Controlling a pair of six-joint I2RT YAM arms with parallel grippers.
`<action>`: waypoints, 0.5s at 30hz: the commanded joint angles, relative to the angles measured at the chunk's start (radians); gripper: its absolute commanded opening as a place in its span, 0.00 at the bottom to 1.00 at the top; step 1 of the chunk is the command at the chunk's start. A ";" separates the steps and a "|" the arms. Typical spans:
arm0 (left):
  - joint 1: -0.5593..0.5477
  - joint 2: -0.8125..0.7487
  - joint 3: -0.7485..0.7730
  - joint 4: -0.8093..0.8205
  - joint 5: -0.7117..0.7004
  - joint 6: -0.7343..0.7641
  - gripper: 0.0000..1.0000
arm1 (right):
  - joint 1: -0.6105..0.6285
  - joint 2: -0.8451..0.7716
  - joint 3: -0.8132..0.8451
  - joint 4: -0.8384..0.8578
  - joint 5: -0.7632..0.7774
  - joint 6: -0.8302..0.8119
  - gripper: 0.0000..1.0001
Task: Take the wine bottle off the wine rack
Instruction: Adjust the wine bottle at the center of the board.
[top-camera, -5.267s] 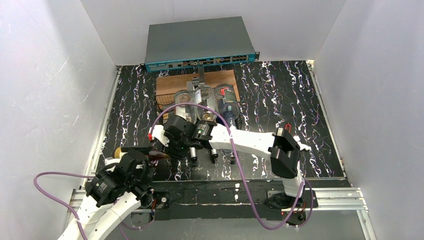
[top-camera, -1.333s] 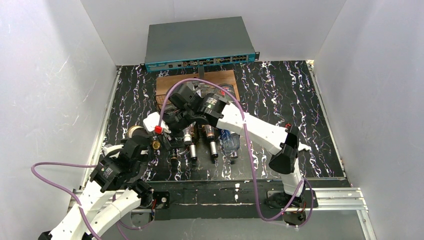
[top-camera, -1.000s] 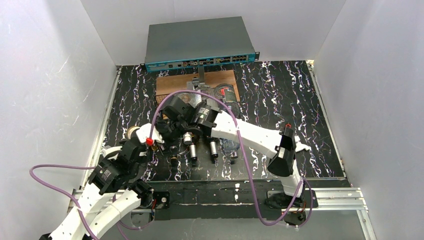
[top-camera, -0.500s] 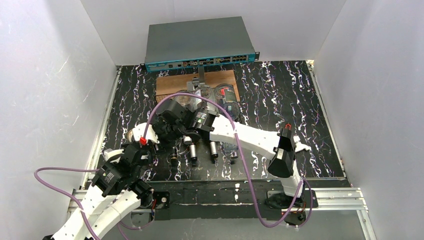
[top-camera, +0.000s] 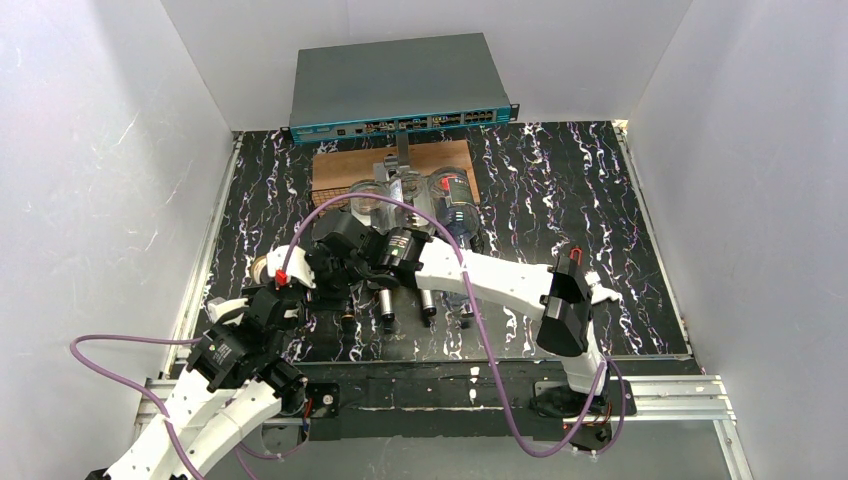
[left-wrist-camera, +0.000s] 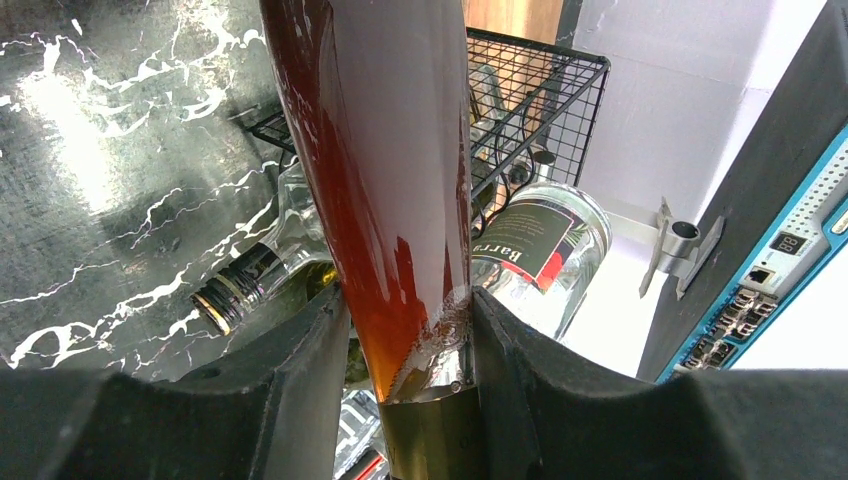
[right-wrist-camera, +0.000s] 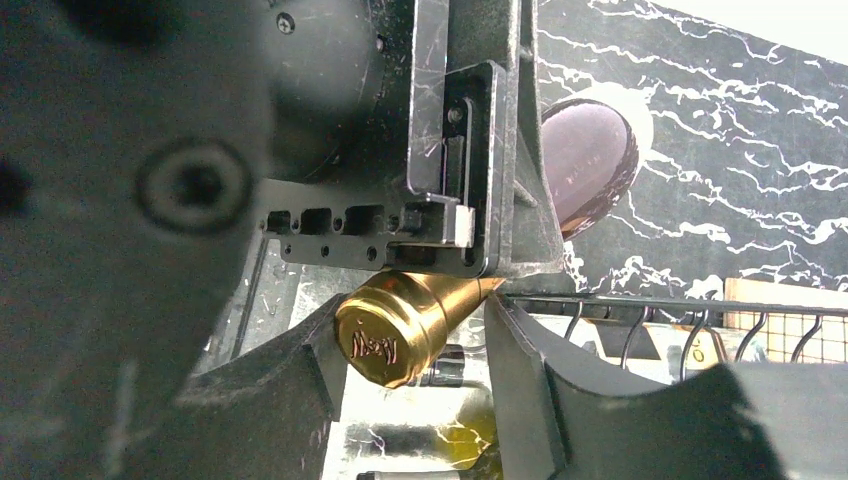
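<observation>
Down from the rack front comes my right claw (right-wrist-camera: 412, 365), swung toward 8 o'clock since a second ago, its wrist now low beside my left claw (left-wrist-camera: 400, 350). Its jaws have narrowed and straddle the gold cap (right-wrist-camera: 390, 335) of the wine bottle (left-wrist-camera: 390, 170), a gap showing on one side, so they are not clamped. My left claw stays closed on the bottle's neck, amber liquid just above the pads. The bottle is off the wine rack (top-camera: 335, 200), held at 8 o'clock from it over the marbled table (top-camera: 560, 200). Other bottles (top-camera: 387, 305) lie in the rack, necks toward 6 o'clock, just at 3 o'clock of my right claw, and my right forearm crosses over them. A wooden board (top-camera: 440, 157) shows behind the rack, with a grey network switch (top-camera: 400, 85) at 12 o'clock.
</observation>
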 joint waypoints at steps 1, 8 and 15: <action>-0.005 -0.012 0.040 0.157 -0.146 -0.424 0.01 | 0.004 -0.034 0.041 0.072 0.031 0.091 0.54; -0.005 -0.009 0.042 0.152 -0.147 -0.428 0.05 | 0.006 -0.039 0.050 0.078 0.030 0.134 0.56; -0.005 -0.010 0.040 0.151 -0.143 -0.429 0.11 | 0.006 -0.038 0.066 0.084 0.024 0.167 0.52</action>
